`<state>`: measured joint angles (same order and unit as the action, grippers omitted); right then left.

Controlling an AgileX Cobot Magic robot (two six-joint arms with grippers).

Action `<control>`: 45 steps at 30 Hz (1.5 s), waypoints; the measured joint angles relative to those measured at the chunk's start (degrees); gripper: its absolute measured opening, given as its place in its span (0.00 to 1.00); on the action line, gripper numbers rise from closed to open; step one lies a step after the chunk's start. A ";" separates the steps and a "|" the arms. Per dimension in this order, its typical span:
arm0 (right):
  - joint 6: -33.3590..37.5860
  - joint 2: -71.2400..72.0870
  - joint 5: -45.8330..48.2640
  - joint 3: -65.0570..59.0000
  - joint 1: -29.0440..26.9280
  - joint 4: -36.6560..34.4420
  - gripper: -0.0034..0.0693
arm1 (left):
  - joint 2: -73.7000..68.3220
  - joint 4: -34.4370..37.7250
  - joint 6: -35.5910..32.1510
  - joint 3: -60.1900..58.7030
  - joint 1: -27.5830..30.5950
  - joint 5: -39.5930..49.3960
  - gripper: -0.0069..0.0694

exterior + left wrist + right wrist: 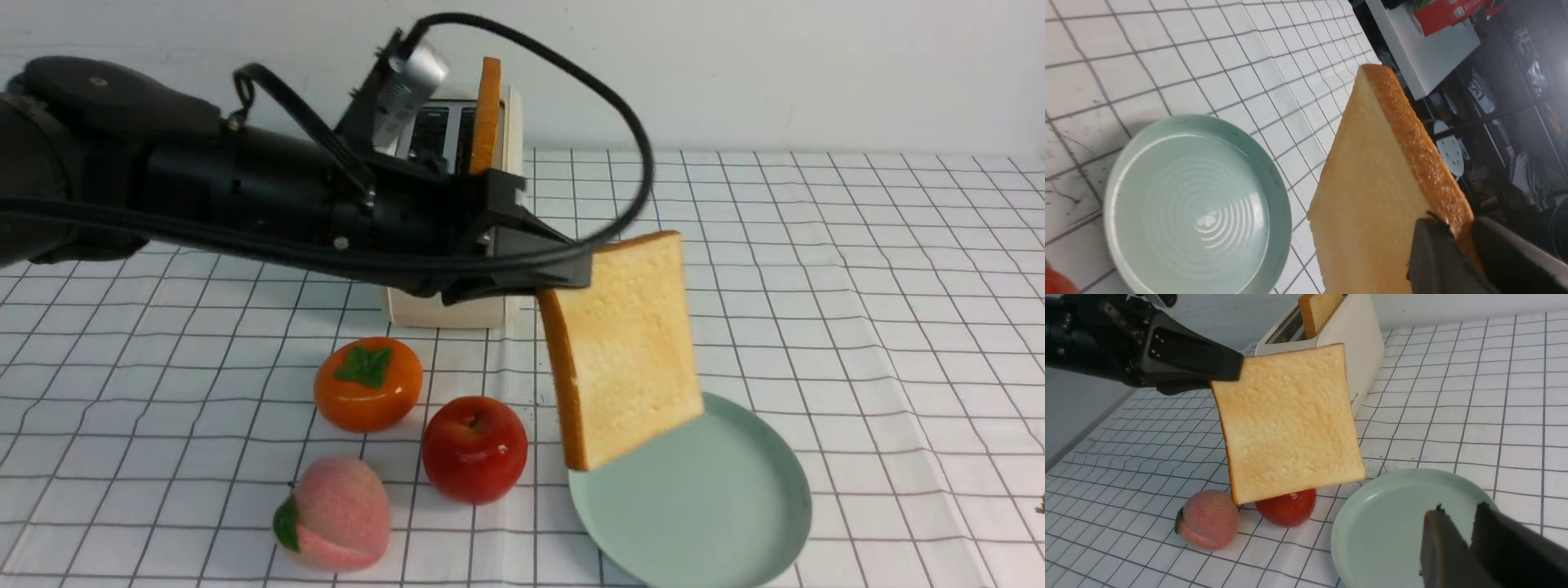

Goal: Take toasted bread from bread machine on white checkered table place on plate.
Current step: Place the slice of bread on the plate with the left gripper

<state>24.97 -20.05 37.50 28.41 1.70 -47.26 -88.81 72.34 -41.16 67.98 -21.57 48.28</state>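
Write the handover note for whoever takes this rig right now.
Left gripper: shut on the top corner of one slice of toasted bread. The slice hangs tilted in the air over the plate's edge and is not set down.
Right gripper: jaws partly open, holding nothing, near the plate.
Plate: on the white checkered table, nothing on it.
Second slice: upright in a slot of the bread machine.
Done: first slice is out of the machine.
Left: lay it on the plate, then fetch the second slice.
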 joint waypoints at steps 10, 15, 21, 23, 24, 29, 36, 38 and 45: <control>0.00 0.00 1.93 0.00 0.00 -0.09 0.22 | -2.61 0.91 -2.05 -0.02 -4.70 -9.21 0.19; 0.00 0.00 3.68 0.00 0.00 -0.09 0.22 | -5.32 1.63 -2.11 -0.02 -4.69 -11.64 0.19; 0.05 0.00 4.29 0.00 0.00 -0.09 0.22 | -9.04 3.38 -2.17 -0.02 -5.36 -6.66 0.19; 0.05 0.00 4.35 0.00 0.00 -0.09 0.22 | -10.15 3.51 -2.17 -0.02 -6.29 -5.92 0.19; 0.05 0.00 4.35 0.00 0.00 -0.09 0.22 | -11.22 3.59 -2.17 -0.02 -7.39 -6.10 0.19; 0.05 0.00 4.47 0.00 0.00 -0.09 0.22 | -14.37 4.85 -3.87 -0.02 -9.93 -9.13 0.19; 0.05 0.00 4.58 0.00 0.00 -0.09 0.22 | -15.85 12.84 -9.89 0.04 -10.07 -11.55 0.19; 0.05 0.00 4.64 0.00 0.00 -0.09 0.22 | -16.53 14.36 -10.75 0.04 -10.07 -11.62 0.19; 0.05 0.00 4.64 0.00 0.00 -0.09 0.22 | -18.68 15.11 -11.07 0.04 -10.07 -12.52 0.19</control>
<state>25.02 -20.05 42.14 28.41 1.70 -47.35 -107.49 87.45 -52.23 68.02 -31.64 35.75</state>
